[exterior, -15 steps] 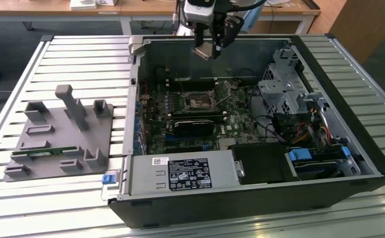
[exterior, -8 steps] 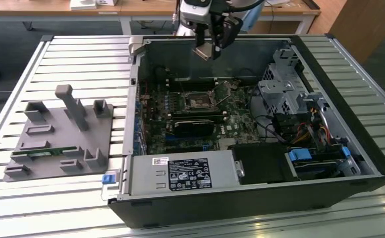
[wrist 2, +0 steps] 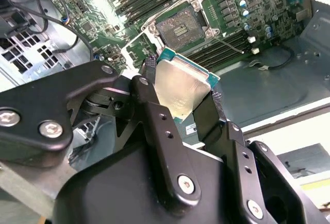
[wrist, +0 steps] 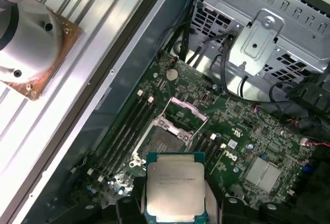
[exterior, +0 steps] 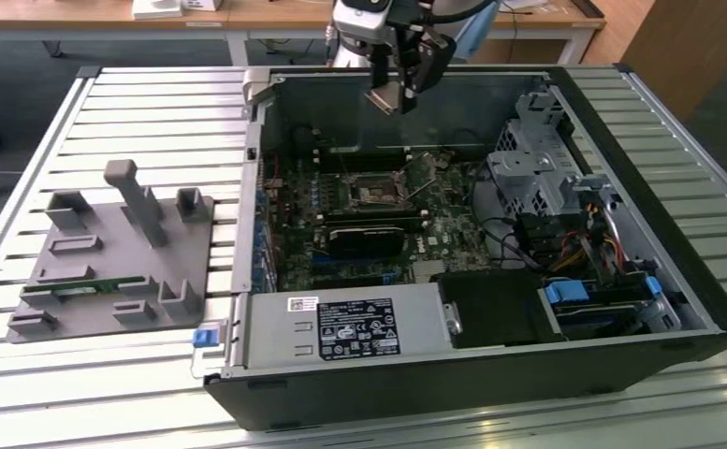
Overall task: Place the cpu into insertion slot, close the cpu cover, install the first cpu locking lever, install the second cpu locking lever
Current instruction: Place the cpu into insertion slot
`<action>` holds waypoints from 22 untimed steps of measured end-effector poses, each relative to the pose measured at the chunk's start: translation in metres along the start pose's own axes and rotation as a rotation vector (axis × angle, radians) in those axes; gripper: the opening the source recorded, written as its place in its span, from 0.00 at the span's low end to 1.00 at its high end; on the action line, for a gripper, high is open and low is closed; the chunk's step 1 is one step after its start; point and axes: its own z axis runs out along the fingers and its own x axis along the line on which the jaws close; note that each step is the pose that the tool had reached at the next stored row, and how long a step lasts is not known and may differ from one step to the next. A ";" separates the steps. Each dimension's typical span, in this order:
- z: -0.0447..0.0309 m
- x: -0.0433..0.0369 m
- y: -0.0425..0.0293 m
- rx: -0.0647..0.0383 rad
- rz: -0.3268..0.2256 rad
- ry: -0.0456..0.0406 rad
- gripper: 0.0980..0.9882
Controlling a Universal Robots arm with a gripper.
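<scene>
My gripper (exterior: pixel 395 92) hangs over the back part of the open computer case, shut on the cpu (exterior: pixel 385 98) by two opposite edges. In both wrist views the cpu (wrist 2: pixel 181 89) (wrist: pixel 175 185) is a flat silver-topped square with a green rim, held between black fingers (wrist 2: pixel 154 105). The insertion slot (exterior: pixel 373 190) (wrist 2: pixel 179 28) (wrist: pixel 161 142) lies below it on the green board, its dark pin field bare. The cpu cover (wrist: pixel 186 114) is swung up at one side of the slot. A thin locking lever (wrist 2: pixel 233 44) sticks out beside the socket.
The case (exterior: pixel 700 309) lies on a slatted table. A metal drive cage (exterior: pixel 531 178) with cables stands at the exterior view's right. A black card (exterior: pixel 363 238) and the power supply (exterior: pixel 344 327) sit nearer. A grey fixture (exterior: pixel 113 253) lies outside, at the left.
</scene>
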 end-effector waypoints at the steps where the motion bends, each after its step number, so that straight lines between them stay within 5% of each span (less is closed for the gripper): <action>1: 0.0001 0.0000 0.0000 0.000 0.008 -0.0007 0.49; 22: 0.0011 0.0001 0.0000 -0.004 0.202 -0.0178 0.49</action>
